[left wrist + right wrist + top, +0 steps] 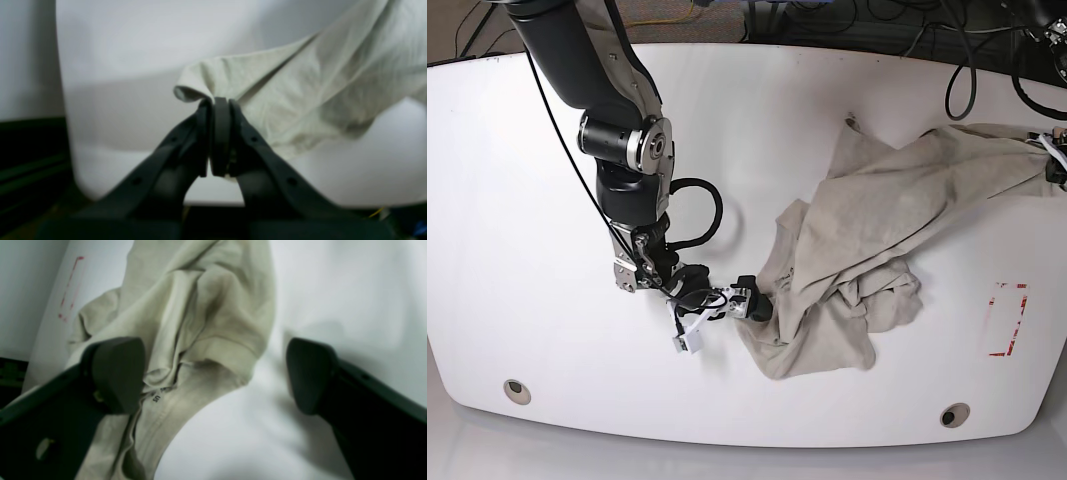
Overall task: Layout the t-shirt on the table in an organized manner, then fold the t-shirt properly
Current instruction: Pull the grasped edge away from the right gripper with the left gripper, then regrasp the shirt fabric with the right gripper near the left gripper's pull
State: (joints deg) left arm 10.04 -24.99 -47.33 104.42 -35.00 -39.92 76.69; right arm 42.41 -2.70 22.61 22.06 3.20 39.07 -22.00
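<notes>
Clearly early: the t-shirt (867,250) lies crumpled and bunched on the counter (547,300), not spread, no fold made. Laying out and all folding remain, by my judgement. Left hand (220,103) pinched tight on a corner of the cloth, which trails away to its right, part lifted. Right hand (213,373) wide, empty; a ribbed hem and label sit between its fingers (116,373), nearer the left one. Red dashed mark (1007,320) lies beyond the cloth.

One t-shirt (867,240) – one table (757,120) – two grey holes (516,387)
</notes>
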